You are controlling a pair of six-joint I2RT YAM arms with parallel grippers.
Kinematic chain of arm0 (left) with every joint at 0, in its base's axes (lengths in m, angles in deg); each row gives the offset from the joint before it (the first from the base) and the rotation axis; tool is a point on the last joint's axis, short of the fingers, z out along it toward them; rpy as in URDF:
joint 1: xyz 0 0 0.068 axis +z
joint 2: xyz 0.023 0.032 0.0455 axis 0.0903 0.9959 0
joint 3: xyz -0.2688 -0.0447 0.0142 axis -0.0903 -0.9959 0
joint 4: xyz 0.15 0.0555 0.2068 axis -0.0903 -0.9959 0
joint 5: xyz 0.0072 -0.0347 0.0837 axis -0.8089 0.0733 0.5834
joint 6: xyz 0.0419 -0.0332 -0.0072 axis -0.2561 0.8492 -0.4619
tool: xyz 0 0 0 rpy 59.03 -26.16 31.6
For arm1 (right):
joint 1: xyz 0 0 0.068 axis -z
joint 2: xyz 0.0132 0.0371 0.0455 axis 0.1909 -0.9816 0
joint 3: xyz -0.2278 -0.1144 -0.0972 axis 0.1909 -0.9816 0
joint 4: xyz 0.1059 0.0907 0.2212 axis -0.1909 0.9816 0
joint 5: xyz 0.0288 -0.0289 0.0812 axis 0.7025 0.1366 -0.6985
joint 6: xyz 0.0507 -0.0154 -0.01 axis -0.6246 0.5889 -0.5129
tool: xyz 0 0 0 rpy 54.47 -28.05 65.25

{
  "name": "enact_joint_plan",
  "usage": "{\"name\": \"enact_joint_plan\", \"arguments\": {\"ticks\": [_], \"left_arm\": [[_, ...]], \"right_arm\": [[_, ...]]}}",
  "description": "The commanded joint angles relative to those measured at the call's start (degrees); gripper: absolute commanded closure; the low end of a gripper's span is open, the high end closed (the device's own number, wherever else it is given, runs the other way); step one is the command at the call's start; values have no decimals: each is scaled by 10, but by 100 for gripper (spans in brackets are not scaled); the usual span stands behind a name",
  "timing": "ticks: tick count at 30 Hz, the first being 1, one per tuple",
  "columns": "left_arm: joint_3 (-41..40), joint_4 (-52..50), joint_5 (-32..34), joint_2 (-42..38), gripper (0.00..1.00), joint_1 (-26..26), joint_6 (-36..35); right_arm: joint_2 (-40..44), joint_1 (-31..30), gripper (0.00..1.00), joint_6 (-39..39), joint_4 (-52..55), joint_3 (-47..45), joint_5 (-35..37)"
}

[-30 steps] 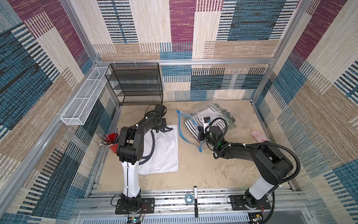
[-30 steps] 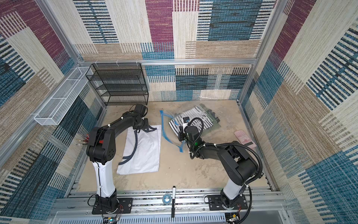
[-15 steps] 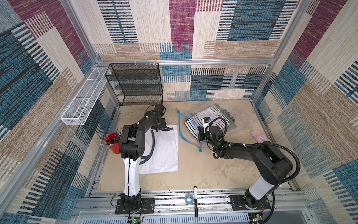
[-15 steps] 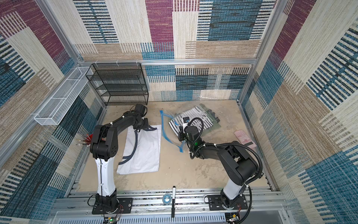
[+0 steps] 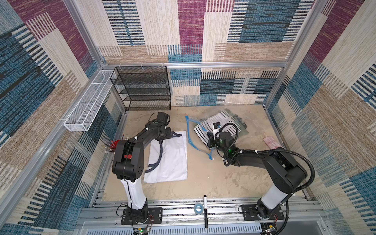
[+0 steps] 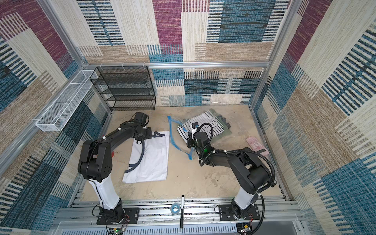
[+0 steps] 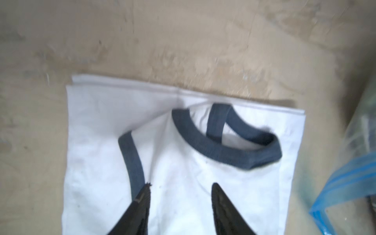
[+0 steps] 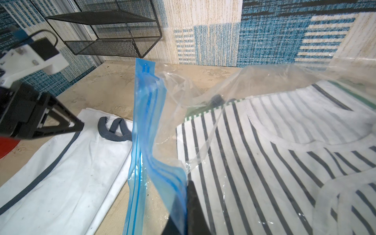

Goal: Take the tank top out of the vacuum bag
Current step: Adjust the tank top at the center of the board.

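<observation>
The left gripper (image 7: 182,185) hangs with jaws apart over the tank top (image 5: 169,156); the right gripper (image 8: 184,201) pinches the vacuum bag (image 8: 203,87).
The white, blue-trimmed tank top lies flat, outside the bag, near the table's (image 5: 223,183) left edge. The right gripper clamps the blue zip strip (image 8: 146,122). Striped garments (image 8: 264,154) lie inside the clear bag, toward the far edge.

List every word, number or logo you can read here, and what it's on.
None can be read.
Pink flat item by the right wall: printed grid, too small to read.
Red cup behind the left arm: no print visible.
Vacuum bag and white tank top: no print visible.
</observation>
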Motion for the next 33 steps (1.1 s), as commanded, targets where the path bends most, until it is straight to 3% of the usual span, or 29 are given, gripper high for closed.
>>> {"name": "enact_joint_plan", "arguments": {"ticks": [1,10,17,25,33], "left_arm": [[-45,1,-39,-22,40,0,18],[-65,1,-45,-5,37,-1,6],[-29,-24,6,41,36,-1,25],[49,-63,42,106,35,4,43],[139,-74,20,179,35,29,15]], "right_arm": [[-1,0,100,-8,-6,6,-9],[-5,0,100,-10,-2,10,-15],[-6,0,100,-10,0,11,-13],[-6,0,100,-9,1,11,-12],[-7,0,100,-7,1,12,-11]]}}
